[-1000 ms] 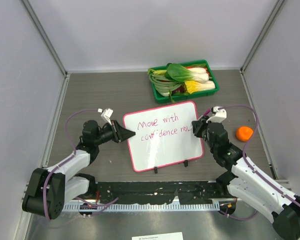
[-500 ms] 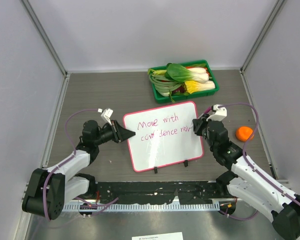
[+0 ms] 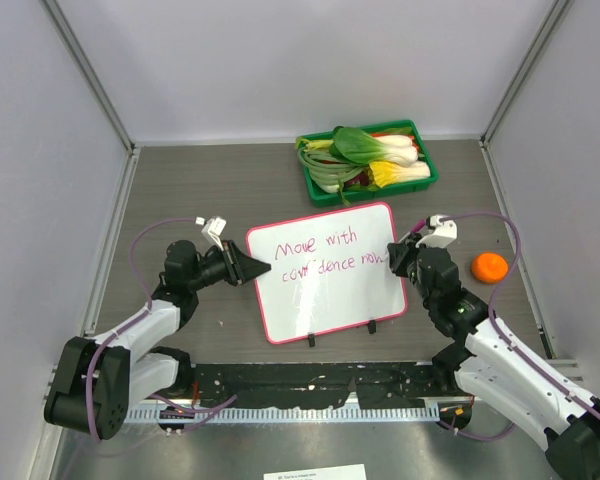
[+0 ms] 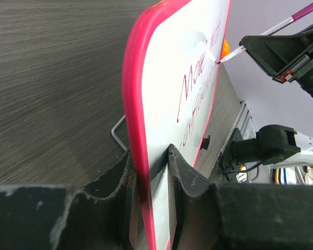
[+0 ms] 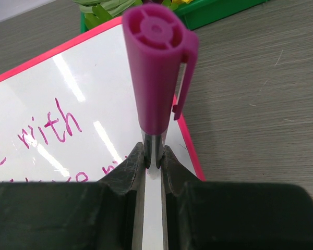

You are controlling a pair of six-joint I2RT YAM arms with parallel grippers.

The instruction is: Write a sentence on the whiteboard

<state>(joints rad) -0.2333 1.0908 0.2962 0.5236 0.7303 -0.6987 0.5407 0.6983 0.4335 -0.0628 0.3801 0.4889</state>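
While L claw (image 4: pixel 150 162) pinches whiteboard (image 3: pixel 325 297) edge, R claw (image 5: pixel 153 158) grips purple marker (image 5: pixel 156 73).

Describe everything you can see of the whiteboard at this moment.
The whiteboard is a small, glossy white rectangular panel in a pink-red frame with rounded corners and two black feet on its near edge. It sits mid-table, slightly skewed, apparently propped at a tilt. Magenta handwriting reads "Move with confidence", plus a further word that is partly hidden. The left gripper clamps its left edge. The magenta marker, held in the right gripper, meets its right side.
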